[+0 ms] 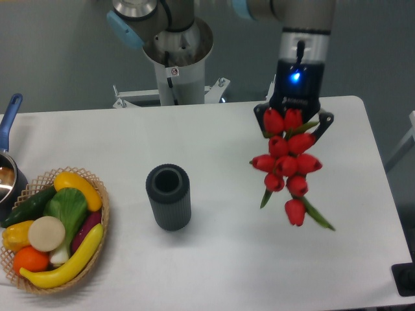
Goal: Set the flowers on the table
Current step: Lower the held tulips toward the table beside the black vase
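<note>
The flowers [286, 165], a bunch of red tulip buds with green leaves, hang bud-first toward the camera from my gripper [295, 123]. The gripper is shut on the bunch near its top end, and its fingers show at either side of the upper buds. The stems are mostly hidden behind the buds. The bunch is over the right half of the white table [220, 259]; I cannot tell whether its lower tip touches the surface. The dark ribbed vase [168, 196] stands upright and empty left of the flowers, well apart from them.
A wicker basket [97, 240] of toy fruit and vegetables sits at the table's front left. A pot with a blue handle [9, 116] is at the left edge. The arm's base [176, 58] stands behind the table. A dark object [405, 278] is at the right front corner.
</note>
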